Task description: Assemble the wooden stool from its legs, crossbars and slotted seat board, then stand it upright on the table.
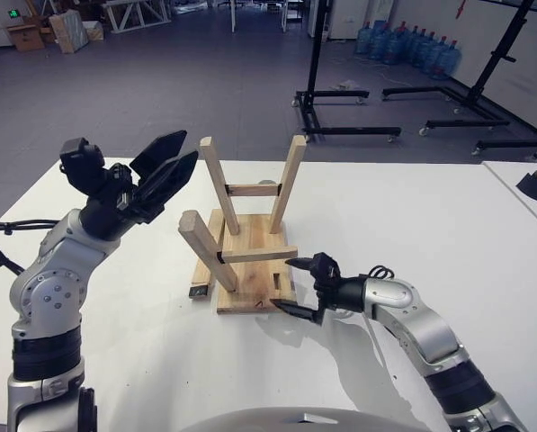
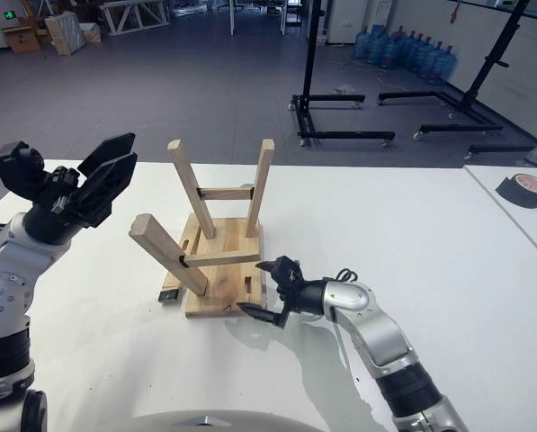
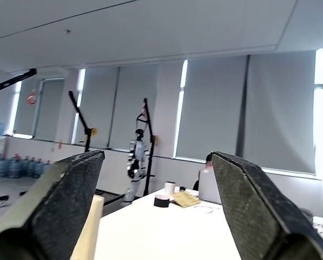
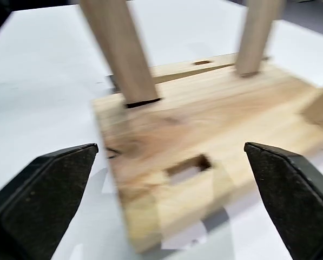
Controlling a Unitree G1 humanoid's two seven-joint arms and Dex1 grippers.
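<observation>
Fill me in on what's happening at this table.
A humanoid robot is partway through building a wooden stool. The seat board lies flat on the white table. Three legs stand up out of it, two crossbars are fitted, and one corner slot is empty. The right gripper sits open, low on the table at that empty corner. The left gripper is raised to the left of the stool, open and holding nothing.

3 standing legs (image 1: 217,184), 2 crossbars (image 1: 253,190), 1 seat board (image 1: 250,295)
</observation>
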